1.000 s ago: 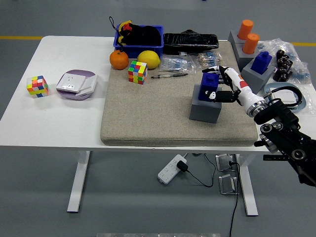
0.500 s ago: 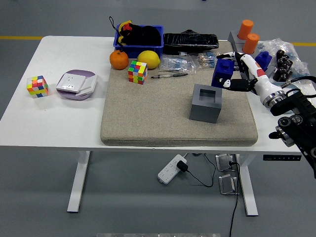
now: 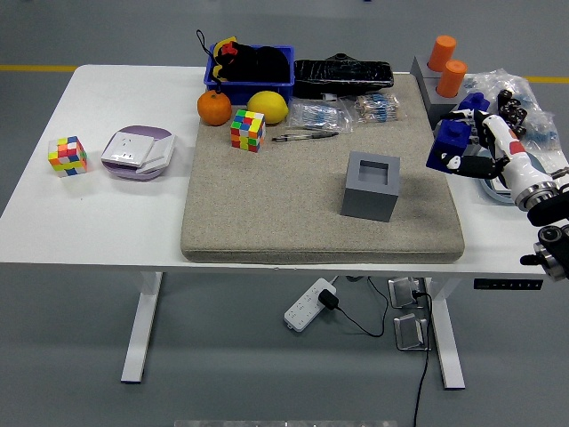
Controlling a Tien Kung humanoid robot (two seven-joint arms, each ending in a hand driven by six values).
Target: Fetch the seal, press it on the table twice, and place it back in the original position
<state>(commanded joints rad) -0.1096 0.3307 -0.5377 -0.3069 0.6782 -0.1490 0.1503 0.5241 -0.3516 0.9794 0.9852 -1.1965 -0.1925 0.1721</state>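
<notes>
Right hand [image 3: 481, 153] grips the blue seal [image 3: 448, 145], fingers wrapped around it, held clear of the beige mat [image 3: 293, 191] at the mat's right edge, over the white table [image 3: 89, 213]. Grey holder [image 3: 371, 185] sits on the mat, its square socket showing no seal. Behind the hand: two orange seals [image 3: 447, 65] upright in another grey block. Left side: two colour cubes [image 3: 248, 130], orange [image 3: 213, 108], lemon [image 3: 267, 107], blue bin [image 3: 251, 69]. No writing legible at this resolution.
</notes>
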